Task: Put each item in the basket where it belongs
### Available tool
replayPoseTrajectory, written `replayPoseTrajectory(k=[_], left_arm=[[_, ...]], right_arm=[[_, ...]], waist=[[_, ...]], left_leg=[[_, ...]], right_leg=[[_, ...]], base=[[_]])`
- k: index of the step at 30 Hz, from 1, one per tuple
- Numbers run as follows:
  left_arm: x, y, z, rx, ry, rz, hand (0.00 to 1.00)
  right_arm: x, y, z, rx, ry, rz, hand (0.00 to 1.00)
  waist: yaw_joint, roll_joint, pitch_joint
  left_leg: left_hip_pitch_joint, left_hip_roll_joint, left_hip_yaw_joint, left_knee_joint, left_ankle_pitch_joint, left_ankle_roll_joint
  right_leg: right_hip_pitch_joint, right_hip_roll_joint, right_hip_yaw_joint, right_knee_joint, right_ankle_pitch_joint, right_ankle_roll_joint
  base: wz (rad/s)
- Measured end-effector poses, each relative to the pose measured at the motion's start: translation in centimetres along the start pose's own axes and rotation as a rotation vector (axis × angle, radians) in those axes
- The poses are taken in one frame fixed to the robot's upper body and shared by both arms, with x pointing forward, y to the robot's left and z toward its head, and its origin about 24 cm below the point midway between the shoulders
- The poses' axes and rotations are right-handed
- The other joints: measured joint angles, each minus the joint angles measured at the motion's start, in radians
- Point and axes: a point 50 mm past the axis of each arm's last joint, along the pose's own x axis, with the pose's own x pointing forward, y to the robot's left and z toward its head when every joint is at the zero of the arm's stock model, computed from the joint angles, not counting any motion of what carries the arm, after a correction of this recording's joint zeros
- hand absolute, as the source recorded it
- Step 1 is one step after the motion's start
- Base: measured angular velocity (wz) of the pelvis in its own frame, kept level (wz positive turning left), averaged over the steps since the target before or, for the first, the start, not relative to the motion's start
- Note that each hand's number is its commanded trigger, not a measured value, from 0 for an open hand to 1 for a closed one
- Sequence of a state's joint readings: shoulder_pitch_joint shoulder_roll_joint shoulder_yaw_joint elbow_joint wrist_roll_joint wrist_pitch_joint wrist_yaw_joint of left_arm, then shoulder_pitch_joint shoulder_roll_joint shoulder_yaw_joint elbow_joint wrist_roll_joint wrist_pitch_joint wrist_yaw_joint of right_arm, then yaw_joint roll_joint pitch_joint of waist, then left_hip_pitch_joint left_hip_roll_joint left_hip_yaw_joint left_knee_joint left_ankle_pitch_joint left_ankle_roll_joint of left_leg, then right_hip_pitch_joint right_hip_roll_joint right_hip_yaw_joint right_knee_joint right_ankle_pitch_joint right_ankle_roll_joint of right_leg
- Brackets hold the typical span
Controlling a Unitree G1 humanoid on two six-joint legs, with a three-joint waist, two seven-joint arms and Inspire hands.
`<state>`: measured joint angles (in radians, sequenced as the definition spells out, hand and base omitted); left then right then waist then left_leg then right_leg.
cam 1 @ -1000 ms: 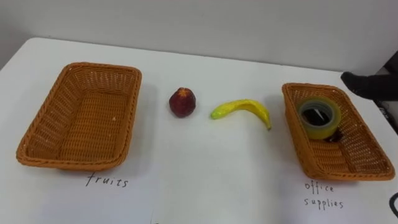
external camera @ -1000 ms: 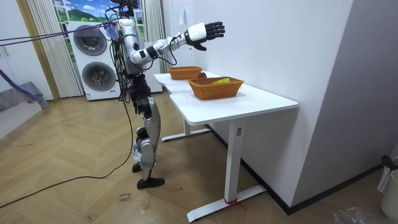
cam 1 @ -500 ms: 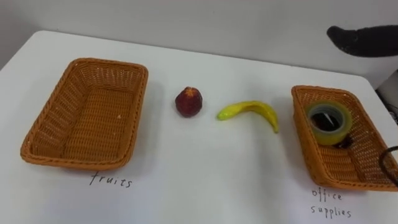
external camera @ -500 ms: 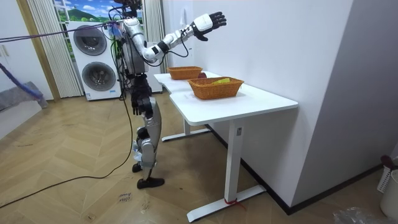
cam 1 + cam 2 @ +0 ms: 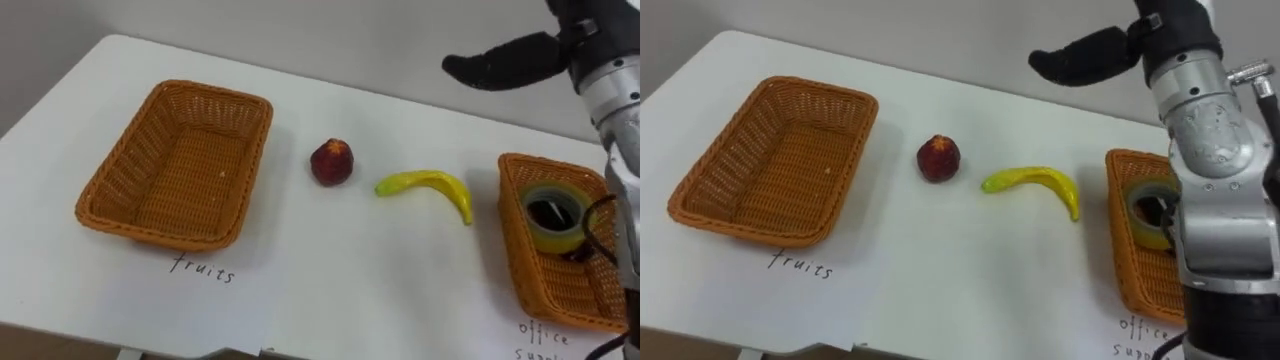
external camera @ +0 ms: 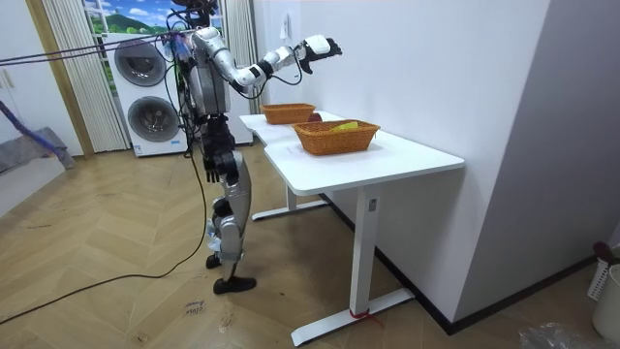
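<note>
A red apple [image 5: 331, 162] and a yellow banana [image 5: 428, 187] lie on the white table between two wicker baskets. The basket [image 5: 120, 205] labelled for fruits at the left holds nothing. The office supplies basket [image 5: 570, 285] at the right holds a roll of clear tape [image 5: 553, 212] and a small dark item. My right hand [image 5: 500, 60] is raised high over the table's far side, up and to the right of the banana, open with the thumb pointing left and nothing in it. In the room view this right hand [image 6: 318, 47] is held up above the table's end.
The table's [image 5: 330, 270] far edge runs along a grey wall. Handwritten labels mark the table in front of each basket. I stand at the table's long side, with washing machines [image 6: 145, 92] behind me.
My right hand has risen from the right edge and swung left over the table's far side. The head camera has shifted, so everything sits further right in the picture.
</note>
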<state>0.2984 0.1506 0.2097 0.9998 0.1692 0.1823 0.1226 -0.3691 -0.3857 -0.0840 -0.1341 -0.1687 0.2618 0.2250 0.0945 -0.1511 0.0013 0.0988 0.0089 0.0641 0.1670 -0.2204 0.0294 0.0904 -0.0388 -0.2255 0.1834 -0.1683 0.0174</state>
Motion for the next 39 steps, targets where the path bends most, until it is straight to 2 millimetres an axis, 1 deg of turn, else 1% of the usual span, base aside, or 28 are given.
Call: replayPoseTrajectory(k=[1,2,3,4,6,8,10,12,13,15,19,20,28,35,39], left_arm=[[0.0,0.0,0.0,0.000,-0.001,-0.002,0.00],[0.0,0.0,0.0,0.002,-0.001,-0.005,0.00],[0.0,0.0,0.1,0.003,-0.002,-0.006,0.00],[0.0,0.1,0.0,0.004,-0.001,-0.009,0.00],[0.0,0.2,-0.1,0.002,0.004,-0.016,0.00],[0.0,0.3,-0.2,0.003,0.012,-0.013,0.00],[0.1,0.4,-0.1,0.004,0.009,-0.009,0.00],[0.1,0.4,0.1,0.003,0.006,-0.006,0.00],[0.1,0.6,0.4,0.004,0.001,-0.002,0.00],[0.2,0.8,1.0,0.003,-0.012,0.001,0.00],[0.3,0.9,1.3,0.002,-0.019,0.000,0.00],[0.3,0.9,1.4,0.002,-0.020,-0.001,0.00],[0.4,1.2,2.3,0.003,-0.040,-0.014,0.00],[0.4,1.5,2.9,0.005,-0.055,-0.017,0.00],[0.4,1.5,2.9,0.005,-0.056,-0.017,0.00]], right_arm=[[0.1,0.2,-0.3,0.001,0.013,0.015,0.00],[0.2,0.6,-0.7,-0.004,0.033,0.044,0.00],[0.2,0.9,-1.1,-0.003,0.047,0.069,0.00],[0.2,1.0,-1.2,-0.007,0.055,0.088,0.00],[0.2,1.0,-1.3,-0.031,0.063,0.109,0.00],[0.2,1.2,-1.7,-0.076,0.088,0.149,0.00],[0.2,1.5,-2.2,-0.134,0.120,0.190,0.00],[0.2,1.8,-2.7,-0.170,0.144,0.209,0.00],[0.2,1.9,-3.5,-0.185,0.179,0.223,0.00],[0.1,1.9,-4.5,-0.212,0.231,0.238,0.00],[-0.1,2.1,-5.7,-0.260,0.300,0.281,0.00],[-0.1,2.1,-5.8,-0.268,0.307,0.288,0.00],[-0.3,2.0,-6.2,-0.387,0.373,0.337,0.00],[-0.4,2.1,-6.4,-0.408,0.403,0.367,0.00],[-0.5,2.6,-6.6,-0.410,0.415,0.402,0.00]], waist=[[0.003,0.001,0.0009],[0.015,0.002,0.0034],[0.017,0.001,0.0075],[0.019,0.001,0.0089],[0.022,-0.006,0.0059],[0.034,-0.010,0.0032],[0.047,-0.016,0.0021],[0.047,-0.018,0.0020],[0.048,-0.028,-0.0019],[0.053,-0.027,0.0053],[0.054,-0.030,0.0046],[0.053,-0.029,0.0056],[0.054,-0.033,0.0034],[0.055,-0.035,0.0027],[0.055,-0.034,0.0032]], left_leg=[[0.000,-0.001,-0.003,0.000,0.000,0.000],[0.000,0.000,-0.003,0.000,0.000,0.000],[-0.003,0.000,-0.010,0.000,0.000,0.000],[-0.011,-0.001,-0.017,0.000,0.000,0.000],[-0.018,-0.005,-0.023,0.002,0.000,0.000],[-0.020,-0.006,-0.022,0.001,0.000,0.000],[-0.019,-0.006,-0.024,0.002,0.000,0.000],[-0.020,-0.005,-0.030,0.003,0.001,0.000],[-0.021,-0.006,-0.035,0.002,0.001,0.000],[-0.021,-0.006,-0.040,0.002,0.001,0.000],[-0.021,-0.006,-0.040,0.002,0.001,0.000],[-0.021,-0.006,-0.039,0.002,0.001,0.000],[-0.028,-0.006,-0.033,0.004,0.001,-0.001],[-0.031,-0.006,-0.033,0.008,0.001,-0.001],[-0.032,-0.006,-0.033,0.010,0.001,-0.001]], right_leg=[[0.001,0.000,-0.001,0.000,0.000,0.000],[0.000,0.000,-0.002,0.000,0.000,0.000],[-0.001,0.000,-0.008,-0.001,0.000,0.000],[-0.005,-0.001,-0.019,-0.001,0.000,0.000],[-0.006,-0.002,-0.024,-0.004,0.000,0.000],[-0.004,-0.001,-0.021,-0.016,0.000,0.000],[-0.005,0.000,-0.022,-0.018,0.000,0.000],[-0.002,-0.001,-0.022,-0.024,0.000,0.000],[0.002,-0.002,-0.023,-0.034,0.000,0.000],[0.004,-0.002,-0.024,-0.034,0.000,0.000],[0.004,-0.003,-0.026,-0.034,0.000,0.000],[0.004,-0.003,-0.026,-0.034,0.000,0.000],[-0.006,-0.003,-0.028,-0.033,0.000,0.000],[-0.006,-0.003,-0.028,-0.033,0.000,0.000],[-0.006,-0.003,-0.027,-0.033,0.000,0.000]], base=[[0.09],[0.05],[0.11],[0.14],[0.12],[0.00],[0.02],[0.07],[0.09],[0.08],[0.01],[0.00],[-0.02],[0.00],[0.00]])
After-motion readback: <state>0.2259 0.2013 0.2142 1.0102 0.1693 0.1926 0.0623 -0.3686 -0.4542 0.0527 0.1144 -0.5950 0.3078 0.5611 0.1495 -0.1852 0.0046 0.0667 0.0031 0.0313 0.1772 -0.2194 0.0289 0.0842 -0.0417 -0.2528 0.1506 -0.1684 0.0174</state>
